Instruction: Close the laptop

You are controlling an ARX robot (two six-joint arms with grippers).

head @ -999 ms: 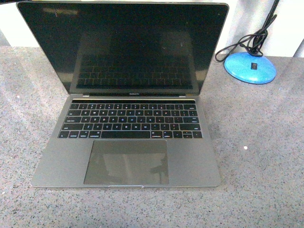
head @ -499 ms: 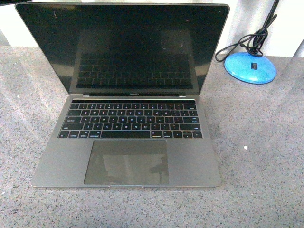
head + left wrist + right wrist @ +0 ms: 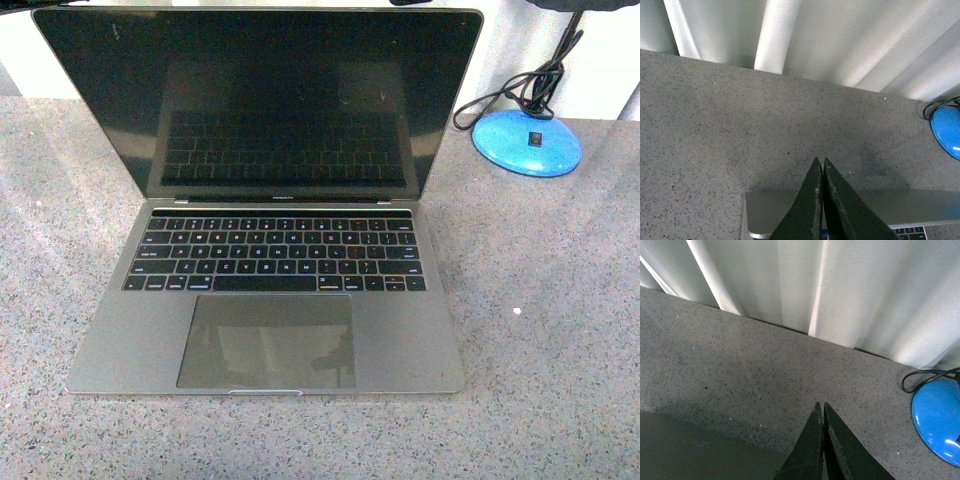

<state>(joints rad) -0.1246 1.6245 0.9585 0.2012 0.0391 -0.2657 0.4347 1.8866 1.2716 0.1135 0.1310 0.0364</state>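
Observation:
The laptop [image 3: 270, 335] lies open on the grey speckled table [image 3: 540, 350], its black screen [image 3: 270, 100] upright and tilted a little forward. In the left wrist view my left gripper [image 3: 820, 162] is shut and empty, its tips over the laptop's grey lid [image 3: 890, 207] near one corner; a few keys [image 3: 912, 232] show beside it. In the right wrist view my right gripper [image 3: 821, 405] is shut and empty, over the table behind the laptop, with the dark grey lid [image 3: 690, 450] beside it.
A blue round lamp base [image 3: 527, 142] with a coiled black cable [image 3: 520, 95] stands on the table right of the screen; it also shows in the left wrist view [image 3: 947, 132] and the right wrist view [image 3: 937, 420]. A white curtain [image 3: 840, 35] hangs behind the table.
A dark shape has come into the top right edge of the front view. The laptop stays open, its lid barely changed.

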